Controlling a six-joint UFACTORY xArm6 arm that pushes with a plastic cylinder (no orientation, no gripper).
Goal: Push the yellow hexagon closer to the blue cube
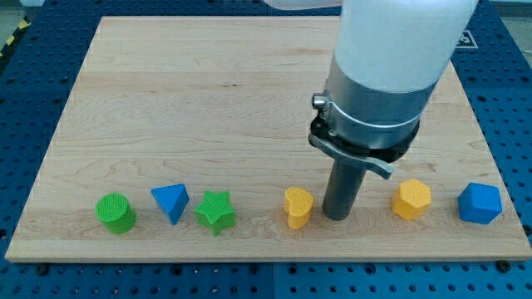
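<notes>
Camera view: the tip [337, 216] is seen planted on the board [208, 100], just right of a yellow block [298, 207], nothing gripped. The yellow hexagon [411, 199] is set further right, near the blue cube [480, 203]. A green cylinder [115, 213], blue triangle [170, 202] and green star [215, 211] are lined up left.

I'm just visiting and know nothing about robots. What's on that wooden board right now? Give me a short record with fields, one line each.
Surface: light wooden board on a blue perforated table
My tip: dark rod end, just right of the yellow heart-like block, nearly touching
Yellow hexagon, right of my tip, apart from it
Blue cube, far right, small gap from the hexagon
Green cylinder, far left
Blue triangular block, right of the cylinder
Green star, beside the blue triangular block
Layout: all blocks in a row near the view's bottom
</notes>
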